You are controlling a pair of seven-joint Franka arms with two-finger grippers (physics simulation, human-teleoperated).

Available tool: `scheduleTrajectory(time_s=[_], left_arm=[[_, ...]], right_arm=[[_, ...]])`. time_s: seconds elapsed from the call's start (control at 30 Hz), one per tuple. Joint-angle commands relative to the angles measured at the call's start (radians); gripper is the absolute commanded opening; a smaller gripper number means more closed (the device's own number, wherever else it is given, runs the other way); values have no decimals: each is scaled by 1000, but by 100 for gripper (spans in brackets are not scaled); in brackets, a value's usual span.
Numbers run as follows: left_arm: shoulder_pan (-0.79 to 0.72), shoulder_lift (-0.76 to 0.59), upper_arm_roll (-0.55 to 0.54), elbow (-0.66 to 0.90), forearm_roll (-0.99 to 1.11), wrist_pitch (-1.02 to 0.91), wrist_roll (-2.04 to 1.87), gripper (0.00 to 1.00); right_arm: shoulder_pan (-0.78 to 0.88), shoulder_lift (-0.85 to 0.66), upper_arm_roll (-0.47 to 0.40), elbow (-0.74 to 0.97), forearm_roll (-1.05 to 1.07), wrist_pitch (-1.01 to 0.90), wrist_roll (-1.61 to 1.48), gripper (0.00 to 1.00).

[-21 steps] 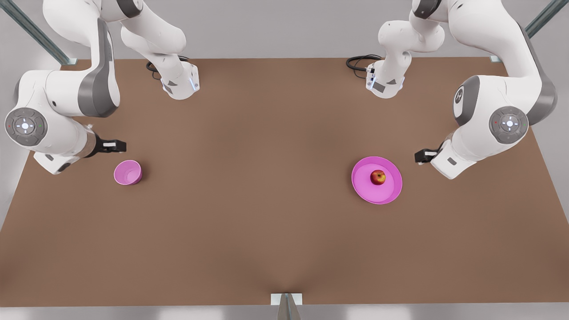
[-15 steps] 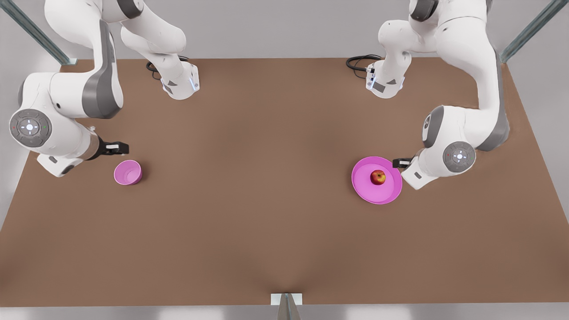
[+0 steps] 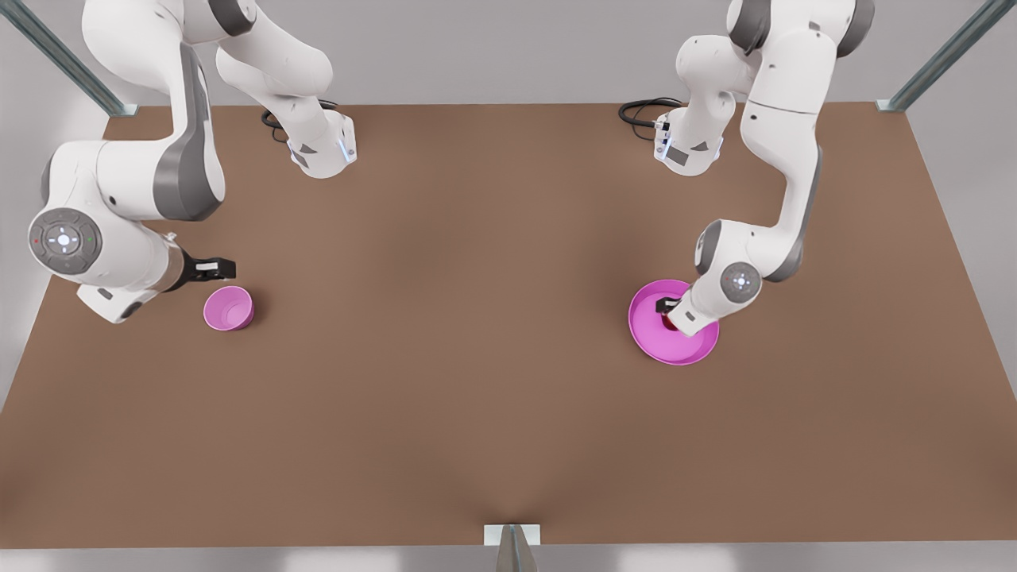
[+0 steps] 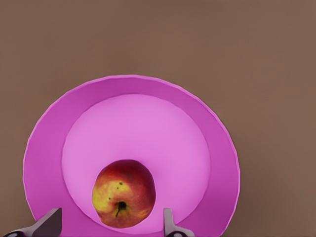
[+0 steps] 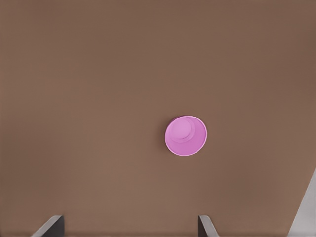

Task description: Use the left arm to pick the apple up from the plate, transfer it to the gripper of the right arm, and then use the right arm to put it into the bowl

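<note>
Left claw (image 3: 666,307) hovers spread wide over the apple (image 4: 124,193) on the plate (image 3: 653,338). Right claw (image 3: 216,269), apparently wide, waits at the bowl's (image 3: 228,308) 11 o'clock.

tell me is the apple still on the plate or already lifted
On the plate. In the left wrist view the apple rests on the plate, between the open left gripper's spread fingertips, not clamped. The right gripper waits beside the bowl.
</note>
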Motion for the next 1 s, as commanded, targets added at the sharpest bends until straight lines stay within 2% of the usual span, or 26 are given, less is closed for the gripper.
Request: scheduleTrajectory(time_s=[0.0,0.7,0.73,0.83,0.97], left_arm=[[0,6,0,-11,-1,131,-6,100],[0,101,0,-51,-3,197,-7,100],[0,101,0,-51,-3,197,-7,89],[0,101,0,-51,-3,197,-7,87],[0,101,0,-47,-3,197,-9,77]], right_arm=[[0,1,0,-1,1,0,-17,100],[-5,10,0,-9,-8,3,-17,100],[-6,10,0,-9,-6,3,-17,100],[-6,12,0,-9,-3,3,-17,100],[-8,16,0,-9,0,1,-17,100]])
